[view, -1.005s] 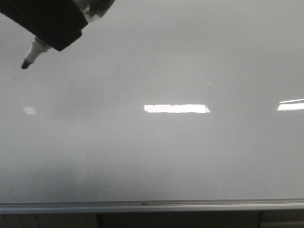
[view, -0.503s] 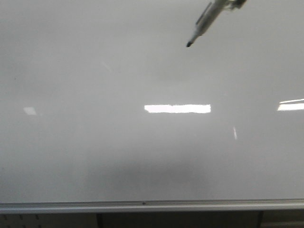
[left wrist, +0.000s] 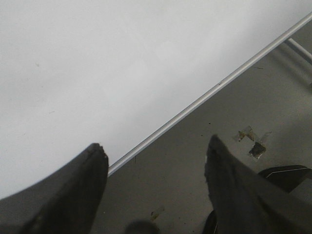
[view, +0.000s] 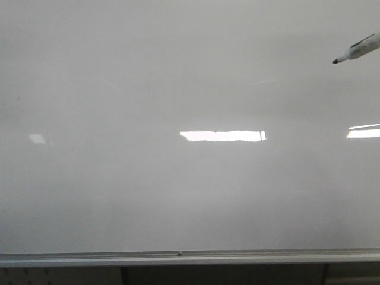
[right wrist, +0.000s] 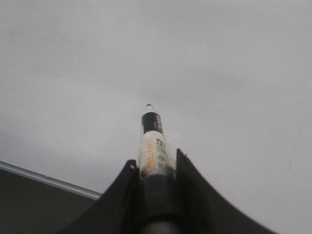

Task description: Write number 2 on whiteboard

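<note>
In the front view the whiteboard (view: pixel 178 190) filled almost the whole frame, its silver rail along the lower edge. Two bright reflections sat at mid-height, one near the centre and one at the right edge. No black stroke showed anywhere on the surface, so the number 2 was not yet written. At the upper right of the frame a marker (view: pixel 355 51) poked in from the edge, its dark tip pointing left and slightly down; whether the tip touched the board could not be told.

In the left wrist view the left gripper (left wrist: pixel 156 170) had its jaws spread wide with nothing between them. Behind them the board occupied the upper left of the frame, its rail running diagonally, with grey floor at the lower right.

In the right wrist view the right gripper (right wrist: pixel 153 168) had its jaws pinching the marker's barrel, the tip standing up at the centre of the frame against the blank board, the rail just visible at the lower left.

By my reading, the step in hand was positioning the pen before the first stroke. The next move would call for bringing the tip to a clear patch of board, pressing lightly, then tracing the curved hook and the base stroke.
</note>
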Tool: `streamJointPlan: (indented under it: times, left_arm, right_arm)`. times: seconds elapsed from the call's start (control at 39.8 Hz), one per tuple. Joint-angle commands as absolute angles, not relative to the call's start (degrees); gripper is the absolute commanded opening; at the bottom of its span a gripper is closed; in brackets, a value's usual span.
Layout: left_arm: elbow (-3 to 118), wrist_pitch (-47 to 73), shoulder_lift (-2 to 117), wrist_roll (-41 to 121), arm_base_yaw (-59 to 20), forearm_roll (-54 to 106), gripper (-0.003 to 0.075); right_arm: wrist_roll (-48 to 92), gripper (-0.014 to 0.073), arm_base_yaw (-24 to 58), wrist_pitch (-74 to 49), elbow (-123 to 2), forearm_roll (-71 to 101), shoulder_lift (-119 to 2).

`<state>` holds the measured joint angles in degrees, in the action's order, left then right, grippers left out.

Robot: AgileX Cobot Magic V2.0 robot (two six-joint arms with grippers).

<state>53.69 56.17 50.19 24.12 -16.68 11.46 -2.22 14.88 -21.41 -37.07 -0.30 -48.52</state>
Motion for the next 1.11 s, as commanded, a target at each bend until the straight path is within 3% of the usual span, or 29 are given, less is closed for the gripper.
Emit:
streamJointPlan:
  times: [0.0, 0.3, 0.8, 1.08]
  left_arm:
    - [55.1, 52.3, 49.6, 23.5, -16.5, 12.6, 0.043]
    - [55.1, 52.1, 49.6, 23.5, -16.5, 12.6, 0.043]
    - [55.1, 51.9, 49.6, 23.5, -16.5, 12.9, 0.043]
    - [55.1, 51.9, 49.6, 23.5, -16.5, 13.7, 0.043]
  right_arm:
    - [-3.5, 0.0037, 12.9, -11.3, -35.3, -0.5, -46.9]
    - [-3.6, 0.0037, 3.3, -6.6, -34.9, -0.5, -47.0]
    - [-3.0, 0.0037, 6.5, -3.8, -34.9, -2.5, -47.4]
    - [-2.5, 0.0037, 11.4, 8.7, -35.0, -7.1, -55.9]
